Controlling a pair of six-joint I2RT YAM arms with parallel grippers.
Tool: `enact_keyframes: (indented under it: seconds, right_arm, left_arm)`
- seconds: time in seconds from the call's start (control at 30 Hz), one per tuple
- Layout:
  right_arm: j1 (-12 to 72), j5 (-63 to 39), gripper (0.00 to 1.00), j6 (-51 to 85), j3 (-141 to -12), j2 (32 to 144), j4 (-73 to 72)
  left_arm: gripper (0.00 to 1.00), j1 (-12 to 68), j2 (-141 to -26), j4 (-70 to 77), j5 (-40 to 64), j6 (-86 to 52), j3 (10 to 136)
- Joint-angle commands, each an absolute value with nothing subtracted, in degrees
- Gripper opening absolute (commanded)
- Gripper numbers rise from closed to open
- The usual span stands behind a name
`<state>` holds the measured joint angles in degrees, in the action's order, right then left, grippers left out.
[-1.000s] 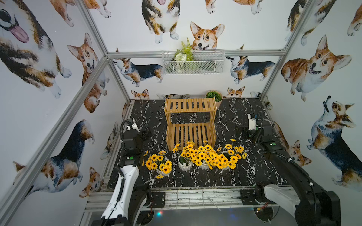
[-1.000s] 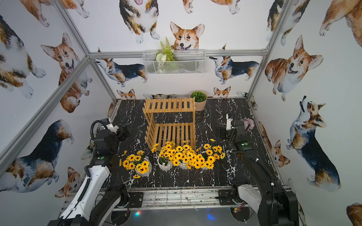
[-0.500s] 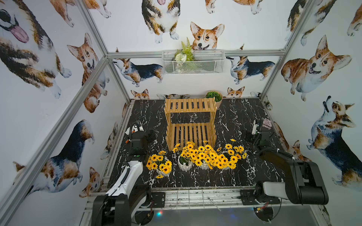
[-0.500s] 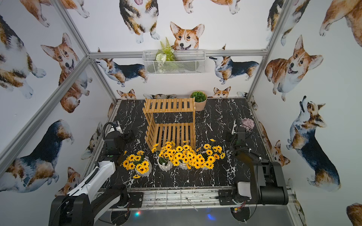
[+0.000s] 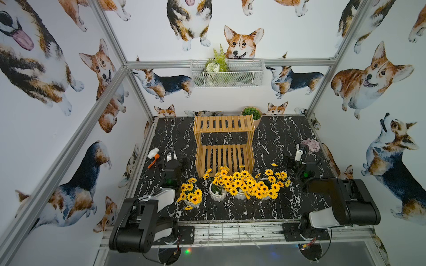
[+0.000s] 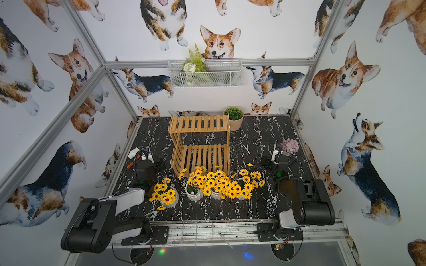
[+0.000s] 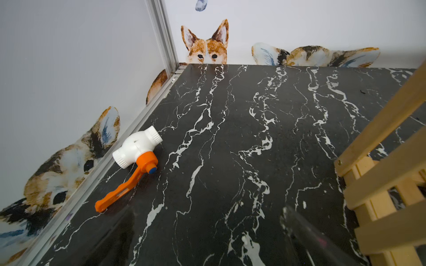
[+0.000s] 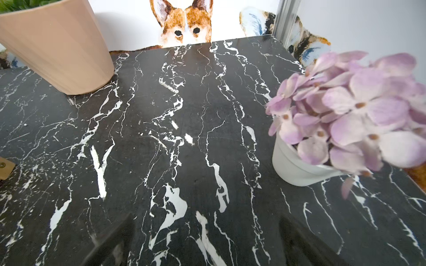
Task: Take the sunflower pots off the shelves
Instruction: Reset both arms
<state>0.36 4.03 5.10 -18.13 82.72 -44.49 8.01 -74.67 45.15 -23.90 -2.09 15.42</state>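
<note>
- Black, white-veined table (image 5: 274, 207) floors a booth papered with corgis; both arms are folded back at its near corners.
- Nearest, the four sunflower pots (image 5: 232, 185) stand in a row on the table just in front of the shelves, their blooms tangled together. The leftmost pot sits just beside the left arm (image 5: 164, 195).
- At the table's sides, the left gripper (image 7: 207, 239) and the right gripper (image 8: 205, 244) hang low, jaws spread wide and empty.
- Behind the pots, the shelves (image 5: 223, 123) show both tiers bare, so the task looks finished.
- Farther back are a beige succulent pot (image 5: 252, 114) at the shelves' far right corner and a wire basket (image 5: 242, 76) on the wall.
- Risk: a swing of the left arm toward the centre could clip the leftmost pot, and the interlocked flower heads could drag its neighbours over.
- Risk: the right gripper faces past a white pot of pink flowers (image 8: 297, 168) near it on its right, which a push forward and to the right would knock.
- Only the top views show the sunflowers and the tiers; neither wrist view shows a sunflower.
- The left wrist view shows an orange-handled valve (image 7: 136, 156) plainly.
- The right wrist view shows the white pot under the pink blooms, which the top views do not show.
</note>
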Motion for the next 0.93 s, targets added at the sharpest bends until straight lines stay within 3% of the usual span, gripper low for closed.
enact_keyframes:
  seconds: [0.0, 0.27, 0.9]
  right_arm:
    - [0.4, 3.9, 1.0, 4.1, -19.2, 82.9, -46.7]
    - [0.4, 3.4, 1.0, 4.3, -18.6, 82.9, -47.4]
    - [0.4, 3.1, 1.0, 3.7, -19.0, 83.2, -47.0]
  left_arm:
    - [1.0, 10.1, -78.0, 57.6, -25.4, 1.2, 14.4]
    - [1.0, 13.1, -89.7, 73.0, -26.9, 5.6, 12.8]
    - [1.0, 12.2, -91.6, 70.2, -24.9, 4.4, 14.6]
